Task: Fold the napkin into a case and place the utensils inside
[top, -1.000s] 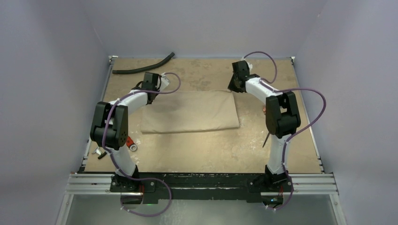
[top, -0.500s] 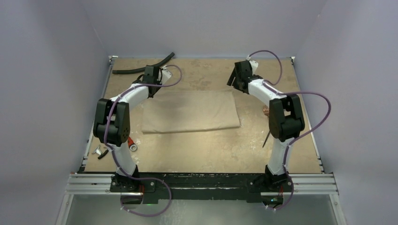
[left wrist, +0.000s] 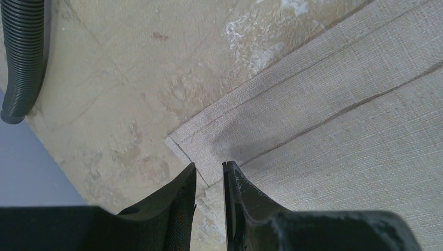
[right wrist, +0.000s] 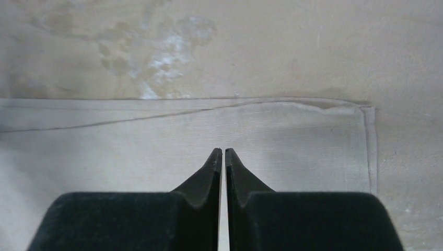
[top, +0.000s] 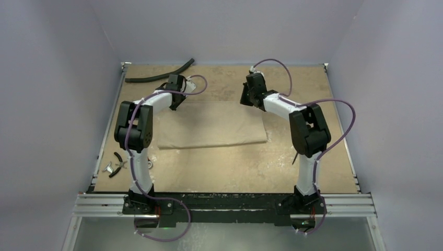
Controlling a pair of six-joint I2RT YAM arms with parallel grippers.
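The napkin point(top: 211, 125) lies folded into a flat beige rectangle at mid-table. My left gripper point(top: 174, 99) hangs over its far left corner point(left wrist: 180, 142); its jaws point(left wrist: 209, 166) stand a narrow gap apart with nothing between them. My right gripper point(top: 244, 99) hovers over the napkin's far edge, a little in from the far right corner point(right wrist: 365, 112); its jaws point(right wrist: 223, 151) are pressed almost together and empty. Beside the right arm a slim dark utensil handle point(top: 296, 156) pokes out; the rest of the utensils is hidden behind that arm.
A long black ribbed hose point(top: 156, 76) lies along the far left edge and also shows in the left wrist view point(left wrist: 23, 52). Black-handled pliers point(top: 119, 162) and small metal bits point(top: 149, 163) lie near the left arm's base. Walls enclose the table on three sides.
The right gripper slid left along the napkin's far edge, opening and then closing empty. The left gripper shifted right and farther back. The left arm's swing uncovered the pliers.
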